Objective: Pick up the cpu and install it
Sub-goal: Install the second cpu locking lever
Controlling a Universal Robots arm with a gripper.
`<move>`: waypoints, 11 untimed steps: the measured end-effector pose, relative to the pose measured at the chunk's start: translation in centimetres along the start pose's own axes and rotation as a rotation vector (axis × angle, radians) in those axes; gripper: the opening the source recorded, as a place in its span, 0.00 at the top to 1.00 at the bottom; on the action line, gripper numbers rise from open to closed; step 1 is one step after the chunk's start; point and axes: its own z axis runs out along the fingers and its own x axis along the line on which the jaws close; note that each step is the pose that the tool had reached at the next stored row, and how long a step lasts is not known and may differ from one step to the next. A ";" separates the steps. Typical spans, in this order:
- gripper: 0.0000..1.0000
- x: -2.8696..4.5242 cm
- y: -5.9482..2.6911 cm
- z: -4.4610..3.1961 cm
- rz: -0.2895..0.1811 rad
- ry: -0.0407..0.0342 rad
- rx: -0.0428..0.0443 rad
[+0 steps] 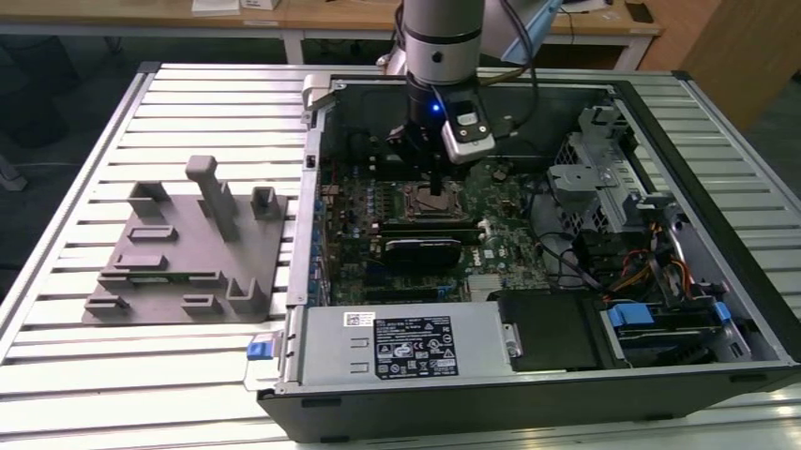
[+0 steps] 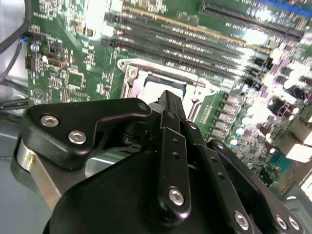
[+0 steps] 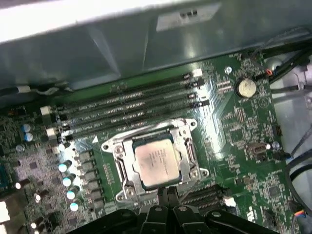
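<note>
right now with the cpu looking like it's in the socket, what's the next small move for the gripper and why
Probably a short straight lift away from the board. In the first wrist view the cpu lies flat and square inside the socket frame, and the gripper sits at its edge, holding nothing. In the exterior view the gripper hangs low over the socket, so backing off sideways risks brushing the frame.
</note>
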 end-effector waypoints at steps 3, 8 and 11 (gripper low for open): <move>0.89 -0.21 -0.71 0.04 0.000 0.0000 0.0002; 0.89 -0.43 -1.57 0.26 -0.015 -0.0004 -0.0013; 0.89 -0.43 -1.66 0.42 -0.041 -0.0006 -0.0037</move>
